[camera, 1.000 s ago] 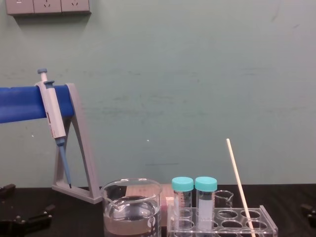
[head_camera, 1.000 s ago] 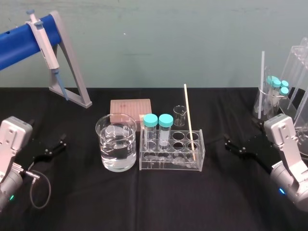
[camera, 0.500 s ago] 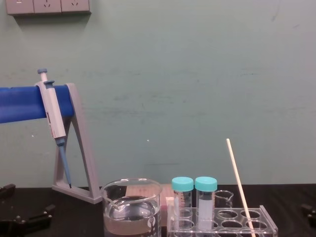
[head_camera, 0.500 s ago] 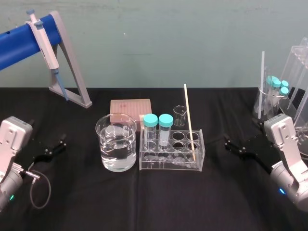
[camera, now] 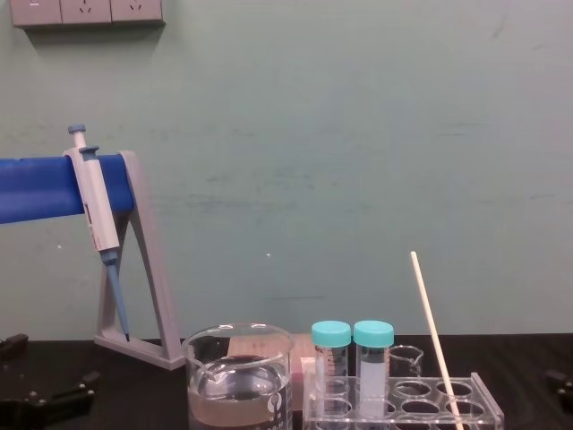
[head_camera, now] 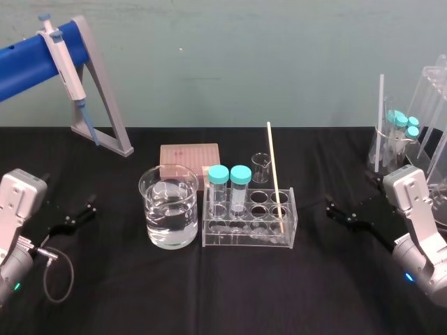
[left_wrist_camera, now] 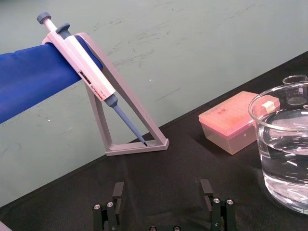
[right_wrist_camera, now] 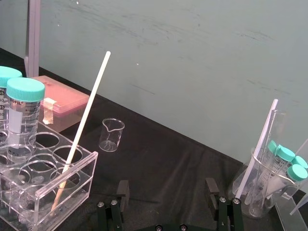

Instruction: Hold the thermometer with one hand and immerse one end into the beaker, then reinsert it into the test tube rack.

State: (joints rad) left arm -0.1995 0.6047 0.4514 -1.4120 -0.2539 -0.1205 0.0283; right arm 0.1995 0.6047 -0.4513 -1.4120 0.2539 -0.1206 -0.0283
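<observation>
Centre of the head view: thin, straight cream-white thermometer [head_camera: 274, 178] leaning in a right-end hole of the clear acrylic test tube rack [head_camera: 249, 239], foot near the floor in the right wrist view. Two teal-capped tubes [head_camera: 240, 190] alongside. Left of these, wide glass beaker [head_camera: 168, 207], half full of clear liquid. Left gripper [head_camera: 78, 215] lower left, right gripper [head_camera: 342, 212] lower right: black jaws spread wide, holding nothing

The left arm [head_camera: 17, 234] sits low at eight o'clock in the head view, its left gripper [head_camera: 82, 212] aimed toward two o'clock, jaws spread wide apart. The right arm [head_camera: 419, 241] mirrors it at four o'clock, its right gripper [head_camera: 334, 210] aimed toward ten o'clock, jaws likewise parted
</observation>
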